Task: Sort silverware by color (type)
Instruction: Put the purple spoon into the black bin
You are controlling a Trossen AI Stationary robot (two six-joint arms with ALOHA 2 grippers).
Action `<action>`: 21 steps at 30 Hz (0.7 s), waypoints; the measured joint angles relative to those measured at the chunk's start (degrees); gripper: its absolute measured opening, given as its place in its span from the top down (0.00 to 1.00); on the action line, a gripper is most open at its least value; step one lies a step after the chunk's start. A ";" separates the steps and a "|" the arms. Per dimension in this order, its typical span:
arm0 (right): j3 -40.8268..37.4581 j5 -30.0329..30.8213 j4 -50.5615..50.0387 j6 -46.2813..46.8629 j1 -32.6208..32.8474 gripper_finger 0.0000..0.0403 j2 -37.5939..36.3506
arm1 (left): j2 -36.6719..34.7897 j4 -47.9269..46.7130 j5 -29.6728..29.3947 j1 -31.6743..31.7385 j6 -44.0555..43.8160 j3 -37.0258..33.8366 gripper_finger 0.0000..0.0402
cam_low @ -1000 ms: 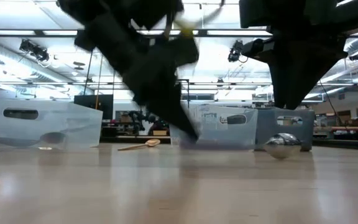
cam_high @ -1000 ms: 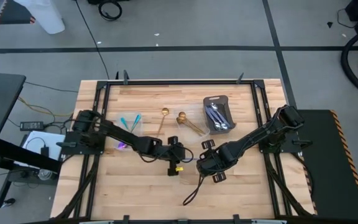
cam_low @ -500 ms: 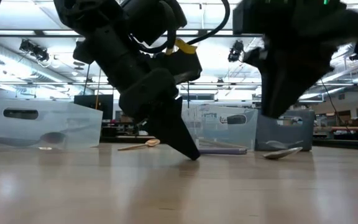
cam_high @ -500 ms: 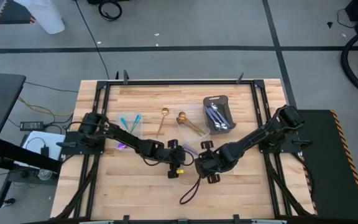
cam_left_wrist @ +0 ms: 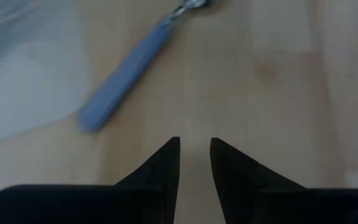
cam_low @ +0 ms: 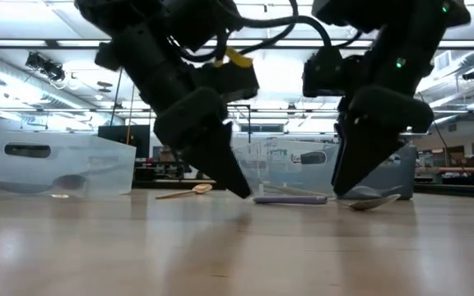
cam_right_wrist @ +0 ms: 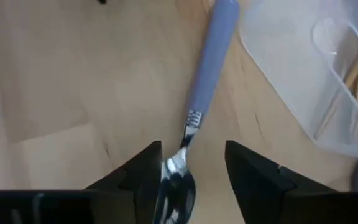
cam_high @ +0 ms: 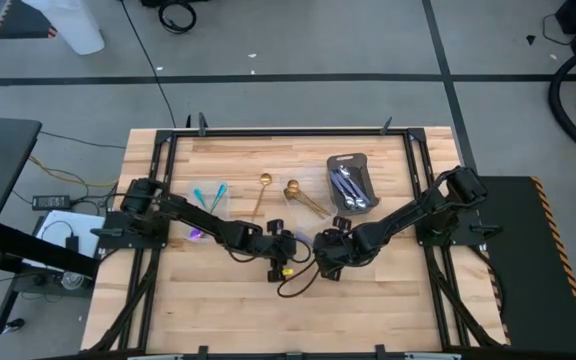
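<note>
A spoon with a lilac-blue handle (cam_right_wrist: 213,62) (cam_low: 290,199) and shiny bowl (cam_right_wrist: 178,186) lies flat on the wooden table, between my two grippers. My right gripper (cam_right_wrist: 194,180) is partly open, pointing down, one finger on each side of the spoon's bowl. My left gripper (cam_left_wrist: 195,155) is open with a narrow gap and nothing in it. It points down at bare wood a little short of the handle's free end (cam_left_wrist: 92,118). In the high view both grippers meet at mid-table (cam_high: 288,248) (cam_high: 322,248). My right gripper's fingers stand on both sides of the spoon's bowl (cam_right_wrist: 169,171), which lies on the table close against one finger (cam_right_wrist: 148,177). Whether that finger touches it, I cannot tell.
A dark grey tray (cam_high: 351,160) with silver pieces stands at the far right. Two gold spoons (cam_high: 265,185) (cam_high: 303,197) lie at the far middle. A clear container (cam_high: 208,200) holds teal-handled pieces on the left. Another clear container (cam_right_wrist: 316,81) stands close to the spoon's handle.
My right gripper has gone toward the table's far edge and a little left. The spoon, whose bowl stood raised below it a second ago, now lies flat on the table under it.
</note>
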 joint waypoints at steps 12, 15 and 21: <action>-7.88 0.15 12.53 0.46 -0.03 0.67 -0.15 | -1.88 -4.72 -3.34 -0.07 0.97 0.02 0.76; -8.20 -0.63 13.47 0.66 0.01 0.77 -0.20 | -1.88 -4.29 -3.34 -0.39 2.39 0.02 0.75; -7.30 -2.69 13.76 0.16 0.01 0.97 -0.13 | -1.88 -0.91 -4.16 -1.63 7.64 0.04 0.75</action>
